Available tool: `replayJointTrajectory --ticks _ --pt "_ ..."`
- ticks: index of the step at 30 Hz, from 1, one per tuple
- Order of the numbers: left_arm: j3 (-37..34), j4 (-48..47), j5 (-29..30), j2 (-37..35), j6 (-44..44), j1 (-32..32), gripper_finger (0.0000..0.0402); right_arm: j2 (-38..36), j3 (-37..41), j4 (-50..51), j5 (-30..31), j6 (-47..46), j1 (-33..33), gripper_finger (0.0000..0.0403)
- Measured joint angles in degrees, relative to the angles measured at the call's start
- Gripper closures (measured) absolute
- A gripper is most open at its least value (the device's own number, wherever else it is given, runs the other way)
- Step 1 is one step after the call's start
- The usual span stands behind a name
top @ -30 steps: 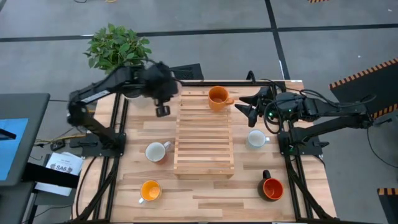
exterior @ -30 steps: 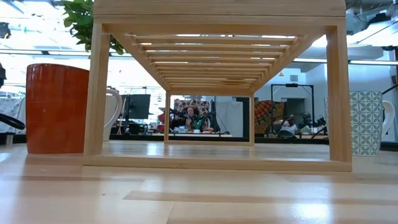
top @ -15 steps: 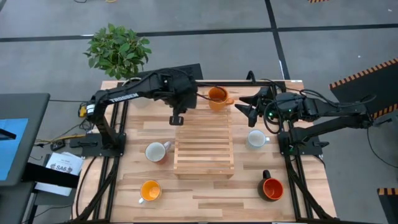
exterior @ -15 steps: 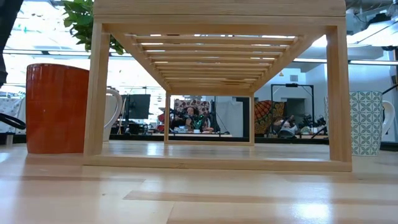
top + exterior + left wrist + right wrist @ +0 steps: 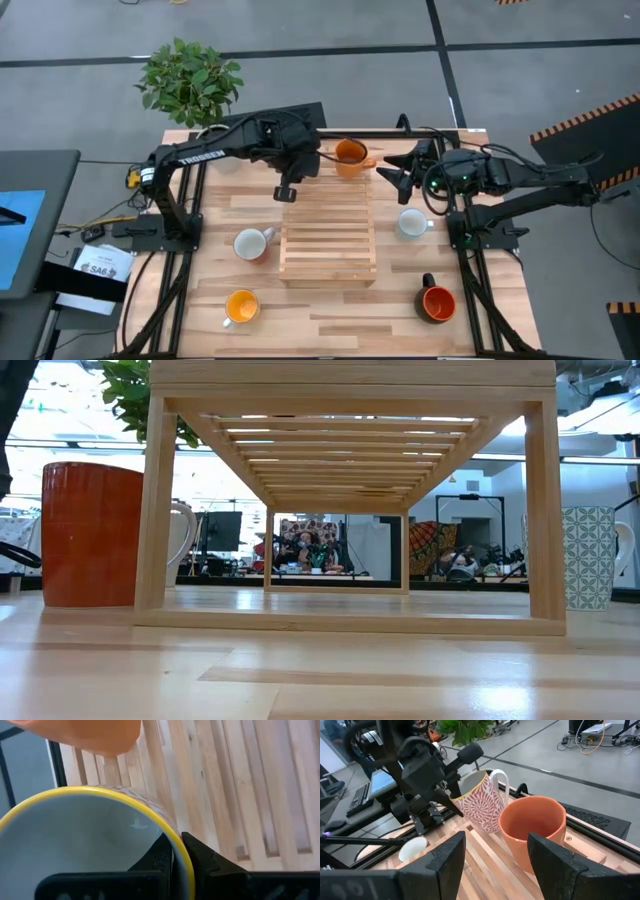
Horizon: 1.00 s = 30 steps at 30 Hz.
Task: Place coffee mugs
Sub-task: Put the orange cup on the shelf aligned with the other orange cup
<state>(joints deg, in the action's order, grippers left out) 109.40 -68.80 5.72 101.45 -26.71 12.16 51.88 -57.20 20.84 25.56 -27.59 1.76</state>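
My left gripper [image 5: 176,854] hangs over the far left corner of the slatted wooden rack [image 5: 328,225], shut on a yellow-rimmed mug with a red spiral pattern [image 5: 480,805]. My left arm [image 5: 285,150] hides this mug in the high view. An orange mug [image 5: 349,153] stands on the rack's far end, right beside the patterned mug. My right gripper [image 5: 392,172] waits open, just right of the orange mug. On the table stand a white mug [image 5: 250,243], a yellow-orange mug [image 5: 241,306], a pale mug [image 5: 411,222] and a red-orange, black-handled mug [image 5: 437,302]. My left gripper pinches the patterned mug's yellow rim [image 5: 184,870], one finger inside the mug and one outside, on the side away from its handle [image 5: 503,782]. The fingers [image 5: 445,795] slant down from above and the table's left. The mug is tilted, its rim tipped toward my left gripper; whether its base touches the rack, I cannot tell.
A potted plant [image 5: 188,78] stands off the table's far left corner. The rack's slats [image 5: 330,240] nearer than the two mugs are bare. In the low view the red-orange mug [image 5: 90,535] and the pale patterned mug [image 5: 590,557] flank the rack.
My left arm swung from the table's far left toward the right, carrying the patterned mug over the rack's far left corner beside the orange mug, and has held nearly still for the last half second.
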Motion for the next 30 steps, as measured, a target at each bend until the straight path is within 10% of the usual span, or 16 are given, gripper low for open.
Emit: replayJointTrajectory --ticks 30 --pt "0.09 4.26 1.15 -0.07 -0.73 0.81 0.0283 -0.02 -0.01 -0.33 -0.02 -1.46 0.02 0.0165"
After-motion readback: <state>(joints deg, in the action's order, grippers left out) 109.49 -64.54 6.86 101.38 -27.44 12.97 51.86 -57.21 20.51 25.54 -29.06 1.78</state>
